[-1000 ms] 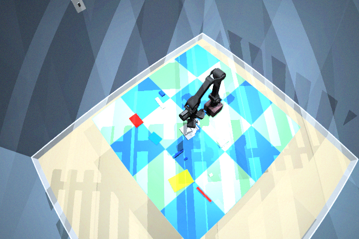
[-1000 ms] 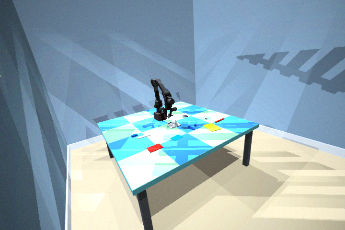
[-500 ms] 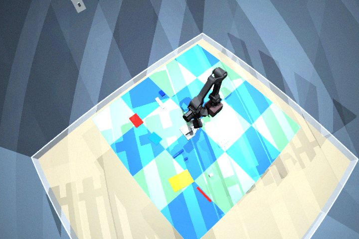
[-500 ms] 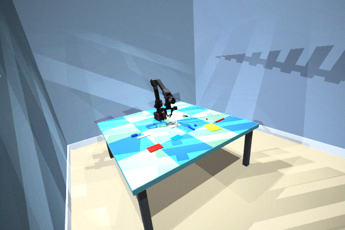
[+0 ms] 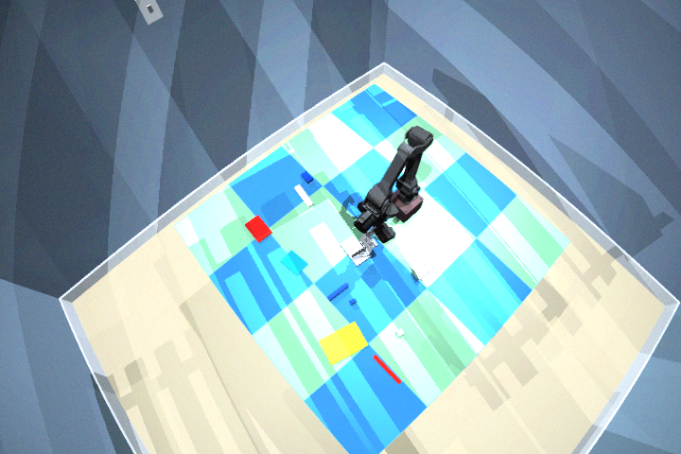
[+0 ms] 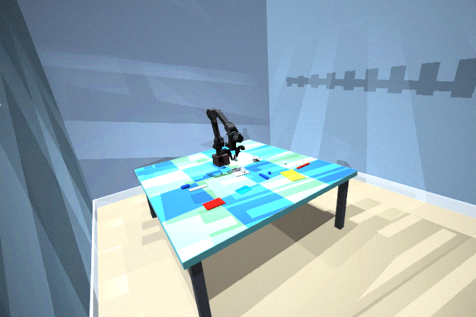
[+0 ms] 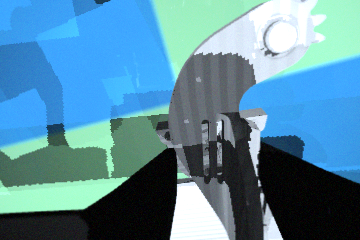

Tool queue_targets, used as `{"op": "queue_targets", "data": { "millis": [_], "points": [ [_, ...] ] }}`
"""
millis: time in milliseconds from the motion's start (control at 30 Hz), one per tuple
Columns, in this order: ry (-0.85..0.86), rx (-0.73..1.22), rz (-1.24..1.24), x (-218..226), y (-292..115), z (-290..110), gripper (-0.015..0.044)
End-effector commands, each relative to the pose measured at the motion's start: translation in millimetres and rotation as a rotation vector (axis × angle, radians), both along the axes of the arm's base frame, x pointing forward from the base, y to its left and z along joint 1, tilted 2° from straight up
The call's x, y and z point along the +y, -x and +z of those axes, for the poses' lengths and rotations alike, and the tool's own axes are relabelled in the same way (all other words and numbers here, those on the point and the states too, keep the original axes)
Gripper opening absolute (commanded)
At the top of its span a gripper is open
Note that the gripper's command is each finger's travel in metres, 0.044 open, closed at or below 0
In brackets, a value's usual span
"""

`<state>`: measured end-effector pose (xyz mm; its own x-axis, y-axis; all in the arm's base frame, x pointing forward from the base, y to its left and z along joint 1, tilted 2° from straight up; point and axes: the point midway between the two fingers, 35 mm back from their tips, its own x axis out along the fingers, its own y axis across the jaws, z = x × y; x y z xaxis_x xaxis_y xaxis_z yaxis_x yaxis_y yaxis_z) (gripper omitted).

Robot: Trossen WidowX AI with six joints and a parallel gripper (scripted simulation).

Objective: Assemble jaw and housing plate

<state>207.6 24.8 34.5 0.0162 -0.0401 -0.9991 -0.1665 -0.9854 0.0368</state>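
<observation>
My gripper (image 7: 215, 155) is shut on a pale grey curved jaw (image 7: 213, 85), which has gear teeth and a round boss at its upper right end in the wrist view. Two slots show in the jaw between my fingers. In the top view the held jaw is beside the white base (image 5: 354, 250) (image 6: 241, 173), near its arm-side edge. The mounted jaw and the pins are too small and blurred to tell apart there. A small white piece (image 5: 423, 271) (image 6: 256, 159), apparently the housing plate, lies apart from the base.
A red block (image 5: 257, 228) (image 6: 213, 203), a cyan plate (image 5: 294, 262) (image 6: 243, 189) and a yellow plate (image 5: 343, 342) (image 6: 293, 175) lie farther out. Also there are a blue bar (image 5: 338, 291) (image 6: 264, 176), a white bar (image 5: 303, 195), a red bar (image 5: 387, 369) and small blue pieces.
</observation>
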Motion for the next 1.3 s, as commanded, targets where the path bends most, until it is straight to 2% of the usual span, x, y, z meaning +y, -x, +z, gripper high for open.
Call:
{"op": "queue_targets", "data": {
  "millis": [0, 200, 1267],
  "points": [
    [-0.002, 0.006, 0.094, 3.9, 6.1, -2.0, 0.0134],
    [0.0, 0.01, 0.195, 7.3, 11.1, -3.3, 0.0134],
    [0.0, 0.011, 0.217, 7.3, 11.1, -3.3, 0.0134]
  ]
}}
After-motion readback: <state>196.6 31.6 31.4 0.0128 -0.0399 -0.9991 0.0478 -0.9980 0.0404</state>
